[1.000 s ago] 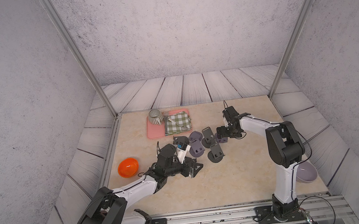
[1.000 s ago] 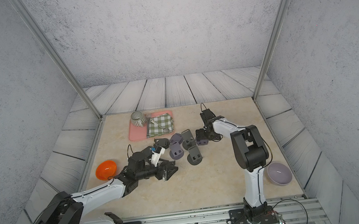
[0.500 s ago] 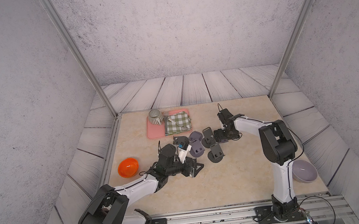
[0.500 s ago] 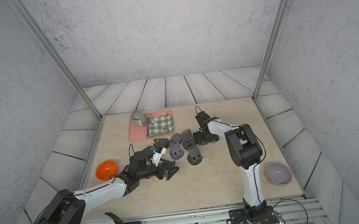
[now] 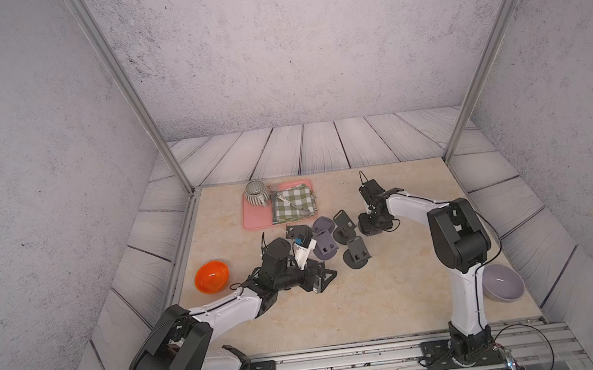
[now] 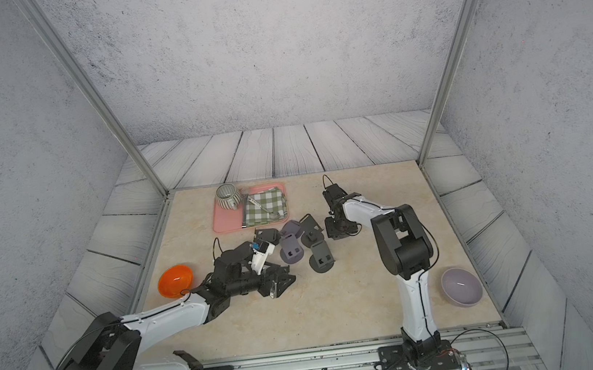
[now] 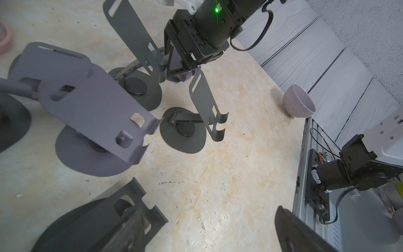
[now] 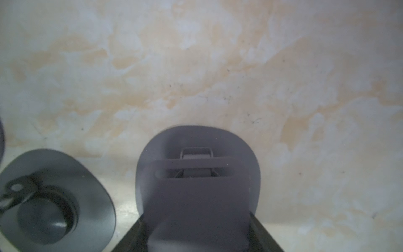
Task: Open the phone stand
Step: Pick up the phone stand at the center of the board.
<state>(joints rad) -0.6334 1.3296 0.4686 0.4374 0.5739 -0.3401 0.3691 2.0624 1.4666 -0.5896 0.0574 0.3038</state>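
Right fingers [image 8: 267,236] bracket the grey stand [image 8: 196,196] on the desk [image 8: 196,65] beside a dark stand [image 8: 54,196], grip unclear; best to pinch its plate squarely, then swing it up gently, left fingers [image 7: 294,235] spread wide.

The purple stand [image 7: 87,104] and dark stand [image 7: 202,98] look like thin sheet metal, matt and smooth. The tabletop [image 5: 376,298] is smooth and marbled. Near its left edge the orange bowl [image 5: 211,276] is glossy. Near the far edge, woven checked cloth [image 5: 291,203] lies on a matt pink tray [image 5: 253,219].
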